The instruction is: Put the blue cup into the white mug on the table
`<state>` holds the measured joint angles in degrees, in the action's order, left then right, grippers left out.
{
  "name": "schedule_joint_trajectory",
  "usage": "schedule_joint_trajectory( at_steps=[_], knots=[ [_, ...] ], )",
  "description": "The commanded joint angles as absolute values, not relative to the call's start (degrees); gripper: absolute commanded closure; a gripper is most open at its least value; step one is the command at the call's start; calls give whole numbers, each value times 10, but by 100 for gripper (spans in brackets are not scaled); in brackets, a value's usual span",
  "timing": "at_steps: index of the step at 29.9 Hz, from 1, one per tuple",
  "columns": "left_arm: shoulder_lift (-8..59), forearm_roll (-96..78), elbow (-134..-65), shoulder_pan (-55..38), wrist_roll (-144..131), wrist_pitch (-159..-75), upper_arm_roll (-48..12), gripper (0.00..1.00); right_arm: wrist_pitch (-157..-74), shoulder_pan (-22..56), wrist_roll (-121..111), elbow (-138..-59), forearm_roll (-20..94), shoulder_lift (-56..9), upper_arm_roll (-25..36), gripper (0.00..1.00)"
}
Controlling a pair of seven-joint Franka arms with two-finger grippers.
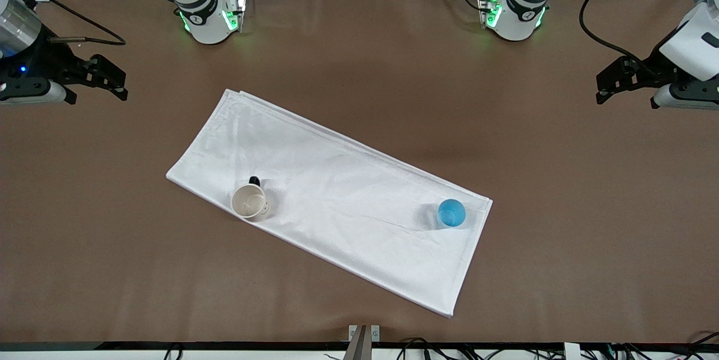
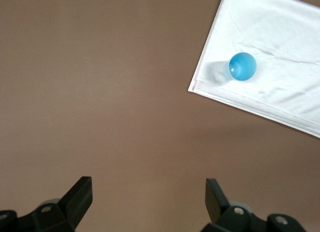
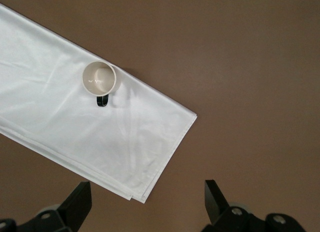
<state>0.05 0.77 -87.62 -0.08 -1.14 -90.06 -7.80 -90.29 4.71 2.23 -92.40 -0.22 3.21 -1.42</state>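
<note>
Both sets of jaws stand wide apart with nothing between them. The left gripper (image 2: 149,202) hangs over bare table (image 1: 359,57) at the left arm's end; the right gripper (image 3: 148,202) hangs over bare table at the right arm's end, just off the corner of the white cloth (image 1: 337,191). Neither is near its object, and both arms look to be waiting.

The blue cup (image 1: 451,213) stands upright on the cloth, close to the cloth's edge at the left arm's end. The white mug (image 1: 249,201) stands upright on the same cloth near its edge toward the right arm's end, black handle pointing away from the front camera. The two are well apart.

Risks, as I judge them: the cup is only slightly narrower than the mug, so an off-centre release could catch the rim and tip one or both. The cloth lies loose with creases; a low finger could snag it and drag the cup or mug.

Contents: the mug's cream inside looks empty. The cup's blue inside shows only a small glint, and it also looks empty.
</note>
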Motion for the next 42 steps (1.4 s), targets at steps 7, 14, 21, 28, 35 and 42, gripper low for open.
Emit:
schedule_joint_trajectory(
  at_steps=[7, 14, 21, 28, 35, 42],
  knots=[
    [11, 22, -862, -4, -21, -889, -80, 0, -893, 43, 18, -917, 8, 33, -17, 0],
    [48, 26, -862, -11, -25, -893, -80, 0, -892, 42, 18, -917, 8, 33, -15, 0],
    [110, 80, -862, -23, -28, -938, -87, 0, -884, 41, 18, -922, 9, 30, -12, 0],
    [145, 79, -862, -29, -75, -997, -90, 0, -889, 42, 19, -937, 12, 28, -12, 0],
    [185, 28, -862, -38, -127, -1028, -94, 0, -974, 44, 24, -1022, 34, 29, -26, 0],
    [223, -4, -862, -47, -137, -1048, -93, 0, -1067, 49, 108, -1089, 32, 4, -72, 0]
  ],
)
